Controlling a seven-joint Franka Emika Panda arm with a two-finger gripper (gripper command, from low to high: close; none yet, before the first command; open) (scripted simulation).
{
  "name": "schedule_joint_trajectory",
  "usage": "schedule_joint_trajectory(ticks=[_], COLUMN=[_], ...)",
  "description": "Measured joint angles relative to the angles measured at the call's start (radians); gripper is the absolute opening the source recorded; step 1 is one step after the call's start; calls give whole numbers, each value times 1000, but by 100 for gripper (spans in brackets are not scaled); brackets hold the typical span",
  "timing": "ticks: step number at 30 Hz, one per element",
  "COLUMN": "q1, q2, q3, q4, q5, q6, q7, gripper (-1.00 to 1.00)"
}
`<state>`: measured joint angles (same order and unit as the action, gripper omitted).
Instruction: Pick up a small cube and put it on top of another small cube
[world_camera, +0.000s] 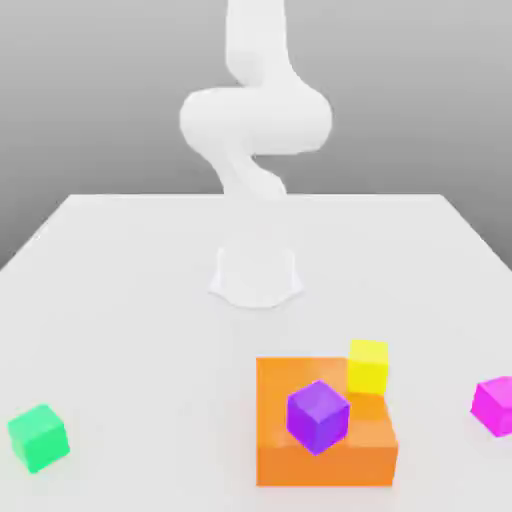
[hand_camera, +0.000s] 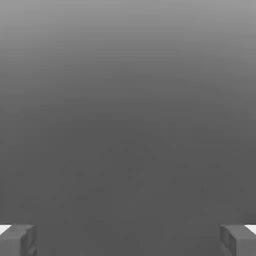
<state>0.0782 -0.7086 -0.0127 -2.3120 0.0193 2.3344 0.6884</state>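
The small cube (world_camera: 494, 405), bright magenta-pink, rests on the white table near the exterior view's right edge. A yellow cube (world_camera: 368, 366) stands at the far right corner of a large orange block (world_camera: 300, 465). On top of that block sits a darker violet-purple cube (world_camera: 318, 416). A green cube (world_camera: 39, 437) lies at the front of the exterior view's left. In the hand view my gripper (hand_camera: 128, 241) is open, its two grey fingertips (hand_camera: 20, 240) far apart with nothing between them, facing a plain grey backdrop.
The white arm (world_camera: 255, 120) rises from its round base (world_camera: 256, 278) at the table's middle and bends upward out of the picture. The white table (world_camera: 130, 300) stretches wide on both sides of the base.
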Motion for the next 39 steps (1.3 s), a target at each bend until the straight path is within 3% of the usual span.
schedule_joint_trajectory(ticks=[9,17,25,31,32,39], q1=[250,410,543,599,603,603], q2=[334,623,909,1125,1145,1142], q3=[-6,64,121,93,88,88], q4=[-42,-80,-119,-97,-93,-94], q5=[78,100,-33,-123,-127,-127], q6=[121,229,342,489,505,501], q7=[-411,-738,-953,-955,-953,-953], gripper=[0,0,0,0,-100,-100])
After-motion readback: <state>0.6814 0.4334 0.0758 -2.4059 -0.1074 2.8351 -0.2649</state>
